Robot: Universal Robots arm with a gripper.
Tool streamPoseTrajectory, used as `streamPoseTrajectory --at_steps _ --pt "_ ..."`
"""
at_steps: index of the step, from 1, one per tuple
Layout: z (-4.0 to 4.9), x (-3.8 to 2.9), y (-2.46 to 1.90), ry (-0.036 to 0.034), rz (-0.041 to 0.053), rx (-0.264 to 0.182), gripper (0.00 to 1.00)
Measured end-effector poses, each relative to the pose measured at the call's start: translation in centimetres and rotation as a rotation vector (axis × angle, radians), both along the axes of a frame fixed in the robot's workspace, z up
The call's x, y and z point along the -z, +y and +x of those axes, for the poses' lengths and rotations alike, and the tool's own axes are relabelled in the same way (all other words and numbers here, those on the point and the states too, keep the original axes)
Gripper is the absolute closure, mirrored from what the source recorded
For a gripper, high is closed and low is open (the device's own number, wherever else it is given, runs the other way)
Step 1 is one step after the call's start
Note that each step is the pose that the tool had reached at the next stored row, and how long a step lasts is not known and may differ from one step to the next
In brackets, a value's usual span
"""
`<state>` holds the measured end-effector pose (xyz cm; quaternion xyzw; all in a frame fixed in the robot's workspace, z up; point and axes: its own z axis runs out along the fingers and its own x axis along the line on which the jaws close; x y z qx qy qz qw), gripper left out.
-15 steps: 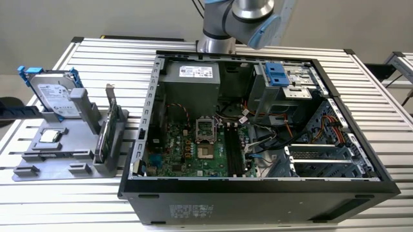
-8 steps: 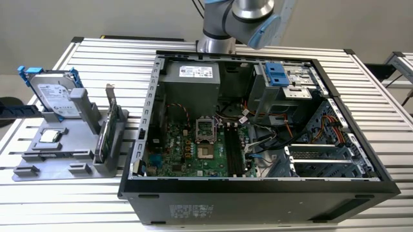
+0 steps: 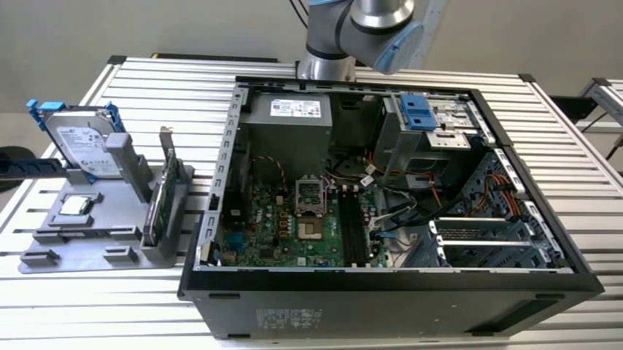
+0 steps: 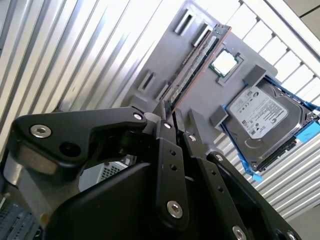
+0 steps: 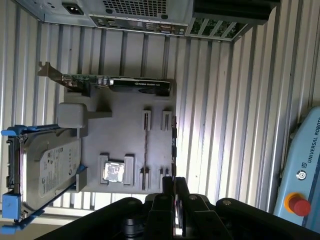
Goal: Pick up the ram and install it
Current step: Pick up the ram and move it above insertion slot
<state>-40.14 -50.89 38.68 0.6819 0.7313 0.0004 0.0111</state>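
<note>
The ram [image 4: 200, 62] is a thin dark green stick seen edge-on, reaching out from between my fingertips in both wrist views. My gripper [image 4: 171, 111] is shut on one end of the ram [image 5: 173, 145] and holds it well above the grey parts holder [image 5: 130, 145]. In the first wrist view the gripper [image 5: 172, 181] sits over the holder's edge, beside two pairs of slotted posts [image 5: 155, 120]. The black motherboard slots [image 3: 355, 226] lie inside the open computer case [image 3: 389, 281] in the exterior view. The arm [image 3: 360, 29] rises above the back of the case.
The grey holder [image 3: 98, 219] stands on the slatted table at the exterior view's left. It carries a silver hard drive [image 3: 83, 142] in a blue frame, a processor chip [image 3: 78, 206] and a green card with a metal bracket [image 3: 160, 197]. A red stop button [image 5: 299, 205] shows nearby.
</note>
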Motion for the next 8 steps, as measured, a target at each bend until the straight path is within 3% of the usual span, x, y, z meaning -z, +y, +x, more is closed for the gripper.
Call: streamPoseTrajectory --at_steps 8 --pt "0.49 0.01 0.0 -0.0001 0.0 0.0 1.0"
